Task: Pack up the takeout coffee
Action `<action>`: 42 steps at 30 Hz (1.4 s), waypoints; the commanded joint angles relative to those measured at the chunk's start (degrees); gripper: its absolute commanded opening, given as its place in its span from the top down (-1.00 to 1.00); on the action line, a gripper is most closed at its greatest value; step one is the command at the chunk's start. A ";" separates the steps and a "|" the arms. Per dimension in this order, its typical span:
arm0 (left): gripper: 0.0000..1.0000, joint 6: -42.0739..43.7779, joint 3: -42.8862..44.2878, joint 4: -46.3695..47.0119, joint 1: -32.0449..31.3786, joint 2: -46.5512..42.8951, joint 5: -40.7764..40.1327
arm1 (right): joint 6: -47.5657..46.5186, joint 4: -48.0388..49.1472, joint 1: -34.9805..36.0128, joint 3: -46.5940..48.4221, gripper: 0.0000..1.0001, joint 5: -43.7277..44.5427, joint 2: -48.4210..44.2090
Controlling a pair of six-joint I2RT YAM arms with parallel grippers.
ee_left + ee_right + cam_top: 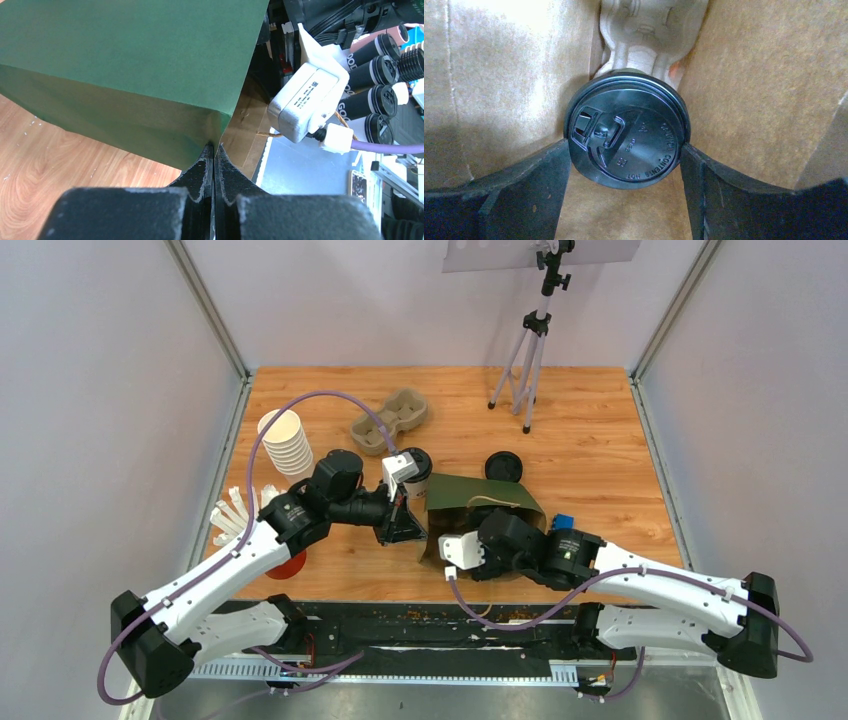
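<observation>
Green paper bag [480, 498] lies on the tabletop [600, 420], roughly mid-table. Left pincer [405, 525] is at the bag's left edge. In the left wrist view the pincer [214, 150] is closed, with the two fingertips pressed together on the corner fold of the bag [125, 50] where the green outside meets the brown inside. Right arm reaches into the bag from its near side. In the right wrist view the right pincer [625, 147] stands wide, one finger touching each side of a lidded cup [626, 130], so it is gripping the cup. The cup is inside the bag, with brown bag walls [749, 75] on both sides. Only its round black lid shows, so the side colour cannot be told. A pulp carrier [644, 30] sits just behind the cup, deeper in the bag. A second black lid [503, 467] rests on the tabletop just behind the bag, seen from straight above, and what is under it is not readable. Another pulp cup holder [390, 420] lies behind and left of the bag. A stack of white cups [285, 440] is further left. A red cup [287, 562] with white sticks [235, 510] is well to the bag's left, partly under the left arm. A tripod [530, 350] stands well behind the bag.
</observation>
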 commanded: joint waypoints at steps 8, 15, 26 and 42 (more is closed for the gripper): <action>0.96 0.50 0.77 3.24 -0.24 -0.96 2.71 | -2.23 2.52 -0.87 -1.16 -0.25 4.09 -2.03; 0.94 0.40 0.59 3.16 -0.24 -0.58 2.60 | -3.36 1.52 -0.78 2.44 -0.24 1.67 -1.83; 0.92 0.25 0.59 3.24 -0.24 -0.31 2.39 | -3.18 -2.02 -0.75 2.70 -0.24 -1.17 -1.19; 0.91 -0.09 0.55 3.53 -0.25 -0.01 2.71 | -2.64 -1.09 -0.78 0.48 -0.23 2.22 0.02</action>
